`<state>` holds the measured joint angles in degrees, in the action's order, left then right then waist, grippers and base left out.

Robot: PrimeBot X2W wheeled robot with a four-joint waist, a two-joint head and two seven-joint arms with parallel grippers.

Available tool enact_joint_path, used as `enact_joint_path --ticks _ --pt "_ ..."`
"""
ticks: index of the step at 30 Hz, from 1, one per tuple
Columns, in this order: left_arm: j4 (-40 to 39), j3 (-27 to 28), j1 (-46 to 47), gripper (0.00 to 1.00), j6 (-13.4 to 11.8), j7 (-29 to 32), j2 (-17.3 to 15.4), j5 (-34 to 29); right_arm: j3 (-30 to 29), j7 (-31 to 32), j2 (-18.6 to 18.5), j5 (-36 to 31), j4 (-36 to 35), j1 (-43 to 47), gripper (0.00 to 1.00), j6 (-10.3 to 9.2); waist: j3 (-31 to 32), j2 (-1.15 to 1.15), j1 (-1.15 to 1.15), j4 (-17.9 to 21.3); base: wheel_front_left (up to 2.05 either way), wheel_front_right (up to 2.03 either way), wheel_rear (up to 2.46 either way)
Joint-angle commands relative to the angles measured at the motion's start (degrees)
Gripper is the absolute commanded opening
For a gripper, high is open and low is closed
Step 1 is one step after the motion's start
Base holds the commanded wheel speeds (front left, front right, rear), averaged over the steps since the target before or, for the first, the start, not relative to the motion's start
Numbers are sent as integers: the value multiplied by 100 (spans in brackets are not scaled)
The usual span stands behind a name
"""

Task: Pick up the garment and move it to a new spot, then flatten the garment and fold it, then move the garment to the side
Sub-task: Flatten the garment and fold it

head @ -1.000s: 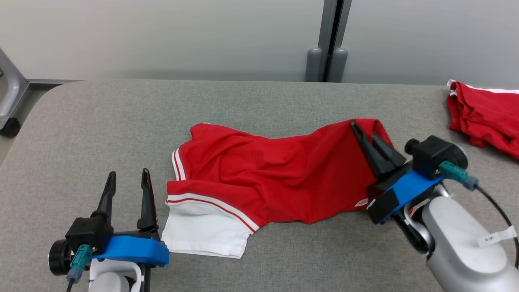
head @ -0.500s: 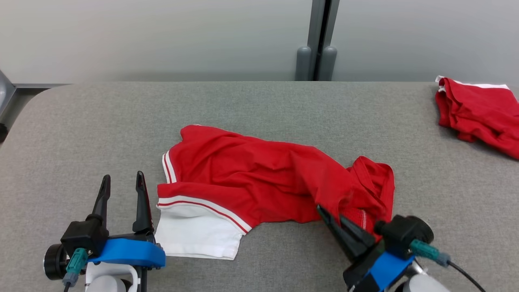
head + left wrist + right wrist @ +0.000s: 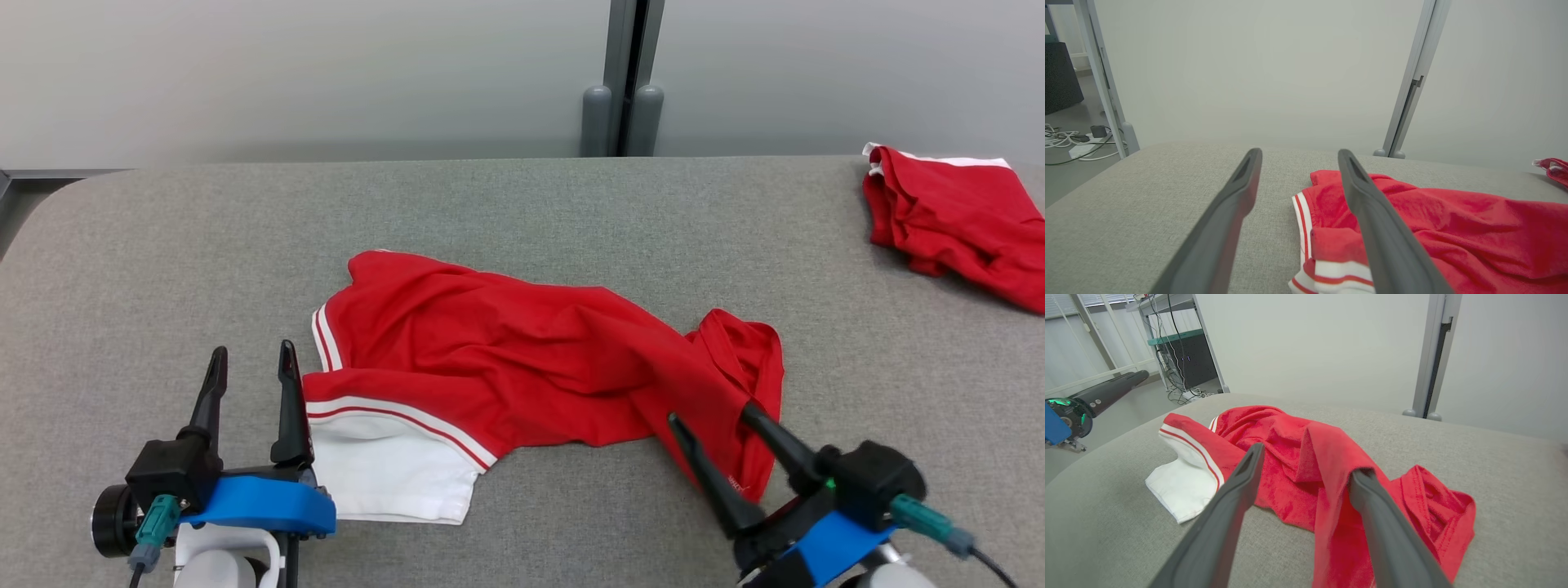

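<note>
A crumpled red cotton garment with white trim and thin red-and-white stripes lies near the middle of the grey fabric-covered table, stretched from the robot's left towards its right. Its left end carries a flat white panel that rests on the table below a striped band. Its right end is bunched into a loose heap of folds with a stitched hem showing.

The right gripper sits at the lower right of the head view, its two long dark fingers spread wide and pointing up and to the left. A hanging flap of the red cloth falls between them, and in the right wrist view the flap's upper edge is draped over the tip of the right-hand finger. The other finger stands clear of the cloth, so the jaws do not pinch it.

The left gripper is at the lower left, fingers upright and parted, with nothing between them. Its inner finger stands just beside the garment's striped left edge; whether it touches cannot be told.

A second red garment with a white edge lies rumpled at the far right of the table, well apart from the first. Behind the table stands a pale grey wall with a grey upright post
</note>
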<state>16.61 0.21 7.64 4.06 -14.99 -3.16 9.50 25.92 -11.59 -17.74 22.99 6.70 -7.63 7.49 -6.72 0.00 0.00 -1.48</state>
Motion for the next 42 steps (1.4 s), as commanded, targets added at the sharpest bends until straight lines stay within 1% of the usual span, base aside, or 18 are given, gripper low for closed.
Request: enact_joint_path --ticks 1,4,11,15,19,25,32,33,34,38,42 --pt "-13 19 58 100 10 -26 -7 -27 -122 -61 -45 -67 -83 97 100 1 1 0 0 2 0 0 0" --pt "-34 37 19 100 -6 -26 -12 -34 -479 -120 -91 -144 -303 182 100 2 3 0 0 21 0 0 0" --pt "-51 18 20 100 -2 -26 -10 -47 -1132 6 -223 -273 -630 190 100 1 -3 0 0 10 0 0 0" --pt "-73 15 72 100 0 -26 -10 -53 -1419 204 -227 -318 -535 62 100 2 -30 0 0 -15 0 0 0" --pt "-77 19 95 100 11 -26 -16 -43 -1539 433 -214 -315 -201 -173 100 1 -62 0 0 -48 0 0 0" --pt "-66 -2 155 100 35 -26 -13 -50 -1301 700 -170 -397 424 -745 100 2 -148 0 0 -138 0 0 0" --pt "-64 -41 226 100 28 -26 -1 -27 -995 984 -164 -449 1442 -1465 100 1 -256 0 0 -307 0 0 0" --pt "-64 -52 232 100 27 -26 1 -21 -954 1040 -193 -488 1612 -1532 100 1 -275 0 0 -339 0 0 0" --pt "-64 -52 232 100 27 -26 1 -21 -954 1040 -193 -488 1612 -1532 100 1 -275 0 0 -339 0 0 0" --pt "-64 -89 275 100 21 -26 6 -1 -803 1212 -227 -484 2216 -1805 100 1 -353 0 0 -449 0 0 0" --pt "-66 -121 326 100 9 -26 11 18 -614 1325 -245 -369 2729 -1972 100 1 -414 0 0 -547 0 0 0"
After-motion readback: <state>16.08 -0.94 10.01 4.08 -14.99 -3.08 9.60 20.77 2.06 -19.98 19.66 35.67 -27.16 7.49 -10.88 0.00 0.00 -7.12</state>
